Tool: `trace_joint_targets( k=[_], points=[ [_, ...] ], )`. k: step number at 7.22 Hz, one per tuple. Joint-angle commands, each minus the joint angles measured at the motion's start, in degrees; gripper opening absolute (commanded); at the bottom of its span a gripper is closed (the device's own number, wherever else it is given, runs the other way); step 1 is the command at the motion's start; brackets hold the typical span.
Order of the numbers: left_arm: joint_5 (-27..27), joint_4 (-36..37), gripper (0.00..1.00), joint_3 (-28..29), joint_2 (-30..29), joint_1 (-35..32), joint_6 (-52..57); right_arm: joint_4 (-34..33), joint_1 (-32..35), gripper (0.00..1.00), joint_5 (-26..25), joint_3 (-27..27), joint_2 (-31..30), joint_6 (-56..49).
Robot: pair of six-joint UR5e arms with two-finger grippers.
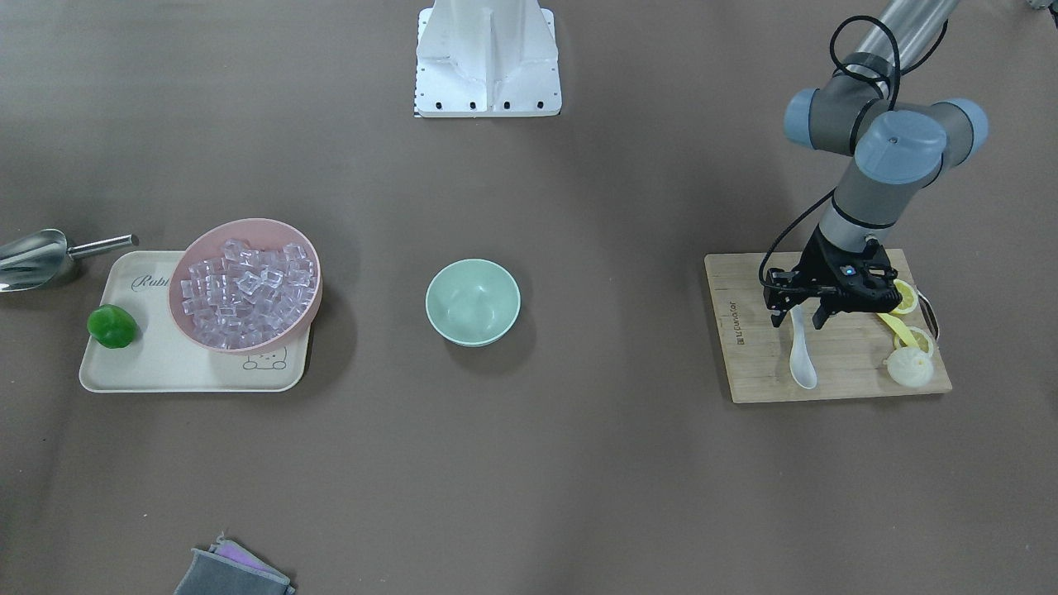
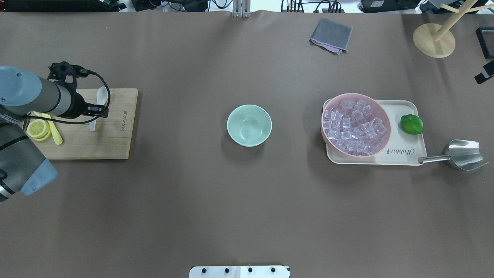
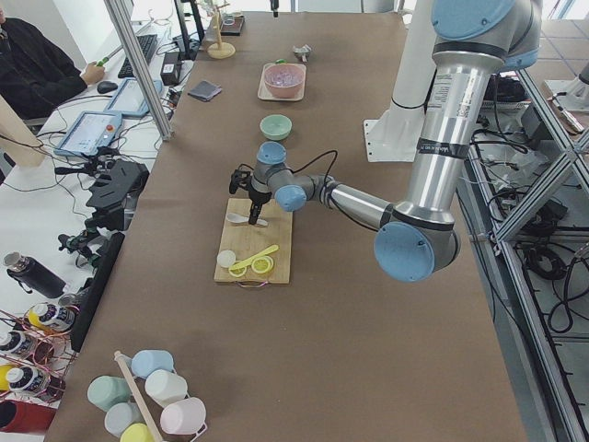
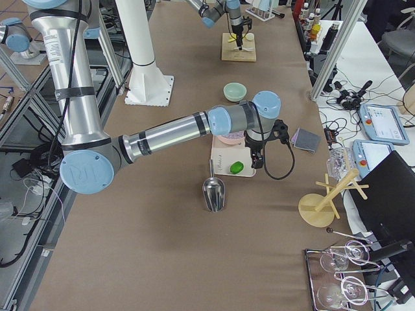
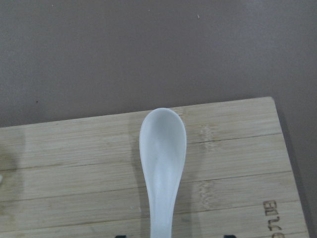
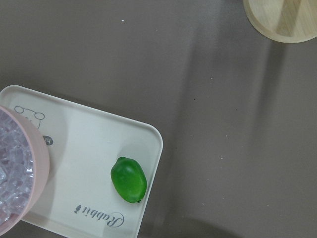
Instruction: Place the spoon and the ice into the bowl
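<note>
The white spoon lies on a wooden cutting board, scoop toward the camera in the front-facing view. My left gripper is open and low over the board, one finger on each side of the spoon's handle. The left wrist view shows the scoop just ahead. Clear ice cubes fill a pink bowl. The mint-green bowl stands empty at the table's middle. My right gripper shows in the exterior right view, above the tray by the lime; I cannot tell whether it is open or shut.
Lemon slices, a yellow utensil and a pale juicer share the board. A cream tray holds the pink bowl and a lime. A metal scoop lies beside it. A grey cloth lies at the table's edge.
</note>
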Motion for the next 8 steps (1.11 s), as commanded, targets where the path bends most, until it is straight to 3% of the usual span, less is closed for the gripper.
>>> trace_joint_targets(
  k=[1,2,3,4,5,6,8],
  points=[
    [-0.01,-0.1,0.54,1.17,-0.19,0.14,0.02,-0.06,-0.72,1.0,0.26,1.44,0.0,0.12],
    [-0.01,-0.97,0.51,2.4,-0.54,0.23,0.1,0.02,-0.81,1.0,0.17,1.79,0.0,1.6],
    [-0.1,-2.63,0.4,2.85,-0.37,0.23,0.1,0.02,-0.98,1.0,0.26,2.58,-0.09,2.14],
    [-0.53,-2.91,0.16,2.77,-0.37,0.23,0.02,0.02,-1.16,1.0,0.26,2.85,-0.09,2.58],
    [-0.62,-2.91,0.0,2.16,-0.11,0.14,-0.07,0.02,-1.16,1.0,0.17,2.94,-0.09,2.58],
    [-0.97,-2.91,0.0,1.45,-0.02,0.14,-0.07,0.02,-1.25,1.0,0.26,3.03,0.0,2.58],
    [-6.93,-0.81,0.0,-4.06,0.95,-3.17,0.02,0.02,-1.86,1.0,-0.09,3.99,2.0,2.49]
  ],
)
